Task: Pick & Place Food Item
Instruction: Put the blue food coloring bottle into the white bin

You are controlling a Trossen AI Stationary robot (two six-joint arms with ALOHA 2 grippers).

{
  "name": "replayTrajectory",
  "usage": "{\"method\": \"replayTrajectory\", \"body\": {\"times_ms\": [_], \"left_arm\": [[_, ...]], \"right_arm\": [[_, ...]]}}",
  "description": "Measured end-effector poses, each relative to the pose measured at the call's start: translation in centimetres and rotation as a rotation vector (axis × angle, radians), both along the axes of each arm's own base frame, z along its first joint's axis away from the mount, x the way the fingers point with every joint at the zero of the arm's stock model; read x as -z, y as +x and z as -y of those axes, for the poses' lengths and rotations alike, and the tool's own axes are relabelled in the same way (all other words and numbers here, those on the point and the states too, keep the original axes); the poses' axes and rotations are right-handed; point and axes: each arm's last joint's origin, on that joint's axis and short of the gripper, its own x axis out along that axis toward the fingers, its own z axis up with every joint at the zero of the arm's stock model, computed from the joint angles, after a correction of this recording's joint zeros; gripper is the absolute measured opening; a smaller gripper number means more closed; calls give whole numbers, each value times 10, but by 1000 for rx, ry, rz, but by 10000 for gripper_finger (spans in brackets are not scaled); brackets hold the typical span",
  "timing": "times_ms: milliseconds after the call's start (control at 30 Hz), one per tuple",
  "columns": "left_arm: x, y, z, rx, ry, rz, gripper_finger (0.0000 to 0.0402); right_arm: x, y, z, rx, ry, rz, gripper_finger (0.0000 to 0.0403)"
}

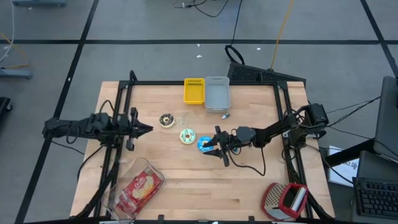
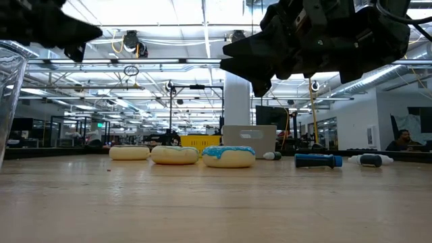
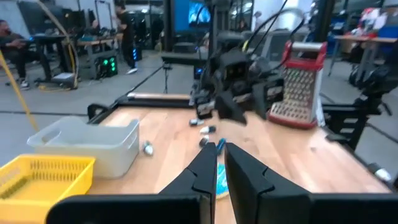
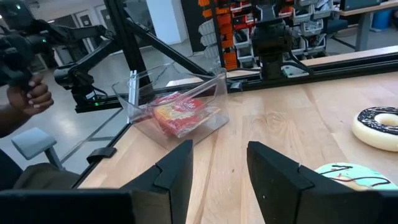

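Three doughnuts lie flat on the wooden table (image 1: pixel 249 186): a chocolate-topped one (image 1: pixel 166 120), a green-iced one (image 1: pixel 187 136) and a blue-iced one (image 1: pixel 202 145). My right gripper (image 1: pixel 213 145) hangs open over the blue doughnut's right side, well above the table in the low view (image 2: pixel 270 74). Nothing sits between its fingers (image 4: pixel 217 168). My left gripper (image 1: pixel 148 129) is shut and level, left of the chocolate doughnut, holding nothing (image 3: pixel 221 174).
A yellow bin (image 1: pixel 194 91) and a grey bin (image 1: pixel 217 93) stand at the far edge. A clear container (image 1: pixel 138 186) with a red packet lies near the front left, and a box grater (image 1: pixel 286 199) at the front right. Small items (image 1: pixel 225 116) lie by the grey bin.
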Motion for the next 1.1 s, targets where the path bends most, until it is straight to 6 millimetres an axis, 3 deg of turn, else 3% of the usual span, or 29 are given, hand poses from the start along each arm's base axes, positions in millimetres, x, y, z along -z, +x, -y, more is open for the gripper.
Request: {"method": "replayTrajectory", "body": {"times_ms": [533, 700, 1100], "left_arm": [[50, 11, -6, -61, 1, 43, 31], [52, 11, -10, -174, 45, 10, 31], [52, 11, -10, -184, 44, 10, 31]], "right_arm": [[1, 0, 0, 0, -8, -7, 139], [1, 0, 0, -1, -8, -8, 139], [2, 0, 0, 2, -7, -15, 139]]}}
